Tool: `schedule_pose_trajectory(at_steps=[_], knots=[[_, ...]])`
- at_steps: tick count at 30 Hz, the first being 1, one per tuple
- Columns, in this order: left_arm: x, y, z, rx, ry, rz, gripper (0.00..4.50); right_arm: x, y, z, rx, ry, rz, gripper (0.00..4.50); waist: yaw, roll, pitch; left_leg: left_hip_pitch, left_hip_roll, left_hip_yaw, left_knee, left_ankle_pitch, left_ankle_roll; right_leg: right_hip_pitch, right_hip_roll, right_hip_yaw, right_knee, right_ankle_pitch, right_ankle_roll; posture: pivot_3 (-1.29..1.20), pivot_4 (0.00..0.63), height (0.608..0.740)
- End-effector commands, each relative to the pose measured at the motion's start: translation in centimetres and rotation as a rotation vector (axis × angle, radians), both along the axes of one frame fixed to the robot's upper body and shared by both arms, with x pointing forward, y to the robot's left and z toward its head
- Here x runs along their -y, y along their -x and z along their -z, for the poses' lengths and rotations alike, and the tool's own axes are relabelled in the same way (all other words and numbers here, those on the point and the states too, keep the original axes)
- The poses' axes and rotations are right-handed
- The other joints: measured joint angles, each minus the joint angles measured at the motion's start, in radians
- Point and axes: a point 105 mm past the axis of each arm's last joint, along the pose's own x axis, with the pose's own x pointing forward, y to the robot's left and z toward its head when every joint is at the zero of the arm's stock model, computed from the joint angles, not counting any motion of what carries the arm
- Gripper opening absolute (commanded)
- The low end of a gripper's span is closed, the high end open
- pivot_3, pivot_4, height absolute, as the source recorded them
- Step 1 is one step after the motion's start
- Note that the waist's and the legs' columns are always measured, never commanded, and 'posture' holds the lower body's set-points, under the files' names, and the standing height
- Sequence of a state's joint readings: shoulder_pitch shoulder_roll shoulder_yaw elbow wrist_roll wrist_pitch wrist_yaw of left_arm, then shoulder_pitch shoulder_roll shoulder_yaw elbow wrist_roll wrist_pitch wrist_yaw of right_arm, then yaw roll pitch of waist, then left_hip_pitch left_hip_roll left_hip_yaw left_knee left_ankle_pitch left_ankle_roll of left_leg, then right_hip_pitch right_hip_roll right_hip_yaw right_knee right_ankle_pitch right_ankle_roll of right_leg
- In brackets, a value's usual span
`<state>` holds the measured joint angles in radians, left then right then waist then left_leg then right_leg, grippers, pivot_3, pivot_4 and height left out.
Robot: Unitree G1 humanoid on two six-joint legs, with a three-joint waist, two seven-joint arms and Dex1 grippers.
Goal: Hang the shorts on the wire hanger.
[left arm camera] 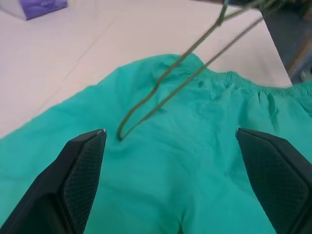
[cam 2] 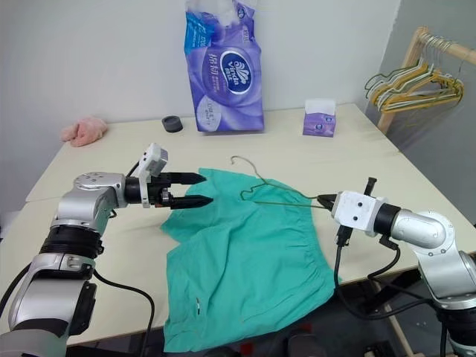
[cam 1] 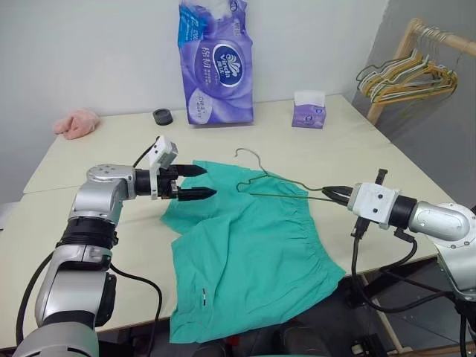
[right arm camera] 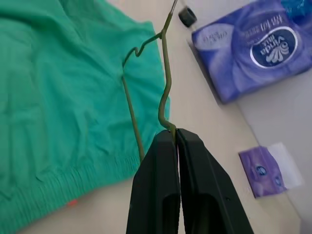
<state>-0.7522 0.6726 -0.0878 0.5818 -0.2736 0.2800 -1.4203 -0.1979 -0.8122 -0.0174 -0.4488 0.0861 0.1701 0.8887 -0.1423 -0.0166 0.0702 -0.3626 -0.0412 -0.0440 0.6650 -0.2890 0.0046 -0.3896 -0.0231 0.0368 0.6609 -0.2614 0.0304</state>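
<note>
1. The right end effector (cam 1: 333, 195) is clenched on one corner of the wire hanger (cam 1: 277, 185), its two black fingers pressed together around the thin wire, as the right wrist view shows close up.
2. The left end effector (cam 1: 195, 183) is released, its fingers (left arm camera: 80, 175) spread wide with nothing between them; it points across toward the right arm and hovers over the far left part of the shorts (cam 1: 245, 253).
3. The wire hanger reaches from the right end effector out over the shorts' gathered waistband, with its far corner just ahead of the left end effector's fingertips and its hook curving up over the bare desk beyond the fabric.
4. The shorts lie spread flat on the desk (cam 1: 312, 149) between the two arms, waistband toward the right arm, one leg hanging over the near edge.
5. Farther back on the desk stand a tall purple pack of tissue paper (cam 1: 216, 63), a small purple tissue box (cam 1: 309, 110), a black round cap (cam 1: 162, 117) and a pink cloth (cam 1: 76, 123).
6. Beyond the desk's right corner, a bunch of yellow and green hangers (cam 1: 405, 78) hangs from a wooden rack (cam 1: 394, 63).
</note>
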Motion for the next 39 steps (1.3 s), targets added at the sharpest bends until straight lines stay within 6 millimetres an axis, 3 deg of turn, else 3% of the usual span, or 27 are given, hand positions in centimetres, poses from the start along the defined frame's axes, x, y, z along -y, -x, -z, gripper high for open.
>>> schedule_pose_trajectory(at_steps=[1, 5, 10, 16, 21, 26, 30, 36, 39], knots=[[0.2, 0.2, -0.3, 0.038, -0.065, 0.083, 4.5, -1.6, 1.3, -1.5, -0.037, -0.041, -0.075, 0.01, 0.0, 0.0, 0.0, 0.0, 0.0, 0.0, 0.0, 0.0, 0.0, 0.0, 0.0, 0.0, 0.0, 0.0, 0.0, -0.23, 0.064, 0.74], [0.0, -0.2, -0.5, 0.055, -0.082, 0.084, 4.5, -1.8, 1.1, -2.4, -0.047, -0.058, -0.055, 0.01, 0.0, -0.001, 0.001, 0.0, 0.0, 0.0, 0.0, 0.0, 0.0, 0.0, 0.0, 0.0, 0.0, 0.0, 0.0, -0.24, 0.062, 0.74], [-0.5, -1.4, -1.4, 0.083, -0.042, 0.008, 4.5, 1.2, -1.7, -3.0, 0.095, 0.073, 0.107, 0.01, 0.004, -0.001, 0.001, 0.0, 0.0, 0.0, 0.0, 0.0, 0.0, 0.0, -0.001, -0.001, -0.001, 0.0, 0.0, -0.24, 0.063, 0.74], [-0.9, 0.3, -0.1, 0.0, -0.061, 0.057, 4.5, 3.8, -0.5, 2.0, -0.212, 0.072, 0.271, 0.01, 0.001, -0.001, 0.002, -0.001, 0.0, -0.001, -0.001, 0.0, 0.0, -0.001, -0.001, -0.001, -0.001, -0.001, 0.001, -0.24, 0.068, 0.74], [0.7, 3.1, 0.1, -0.061, -0.068, 0.211, 4.5, 5.4, 0.6, 6.2, -0.522, -0.059, 0.459, 0.01, -0.001, -0.002, 0.005, -0.001, 0.0, -0.001, 0.0, 0.0, 0.0, -0.001, -0.001, -0.001, 0.001, -0.001, 0.001, -0.23, 0.082, 0.74], [2.4, 4.0, 0.1, -0.036, -0.072, 0.254, 4.5, 5.7, 0.7, 7.2, -0.538, -0.045, 0.491, 0.01, 0.005, 0.0, 0.006, -0.001, 0.0, -0.001, 0.0, 0.0, 0.0, 0.0, -0.001, -0.001, 0.001, -0.001, 0.001, -0.22, 0.08, 0.74], [3.3, 4.4, 0.0, -0.031, -0.053, 0.266, 4.5, 5.9, 0.6, 7.4, -0.516, -0.023, 0.498, 0.94, 0.004, 0.0, 0.007, -0.001, 0.0, -0.001, 0.0, -0.001, 0.0, 0.0, -0.001, -0.001, 0.0, -0.001, 0.001, -0.22, 0.079, 0.74], [3.7, 4.6, 0.6, -0.016, -0.063, 0.27, 4.5, 6.7, -0.3, 7.4, -0.488, -0.008, 0.546, 2.94, 0.004, 0.0, 0.007, -0.001, 0.0, -0.001, 0.0, -0.001, 0.0, 0.0, -0.001, -0.001, 0.0, -0.001, 0.001, -0.21, 0.078, 0.74], [4.3, 4.9, 0.6, -0.005, -0.058, 0.287, 4.5, 7.1, -0.7, 7.1, -0.479, -0.017, 0.565, 2.94, 0.005, 0.0, 0.007, -0.001, 0.0, -0.001, 0.0, -0.001, 0.0, 0.0, -0.001, -0.001, 0.0, -0.001, 0.001, -0.2, 0.078, 0.74]])
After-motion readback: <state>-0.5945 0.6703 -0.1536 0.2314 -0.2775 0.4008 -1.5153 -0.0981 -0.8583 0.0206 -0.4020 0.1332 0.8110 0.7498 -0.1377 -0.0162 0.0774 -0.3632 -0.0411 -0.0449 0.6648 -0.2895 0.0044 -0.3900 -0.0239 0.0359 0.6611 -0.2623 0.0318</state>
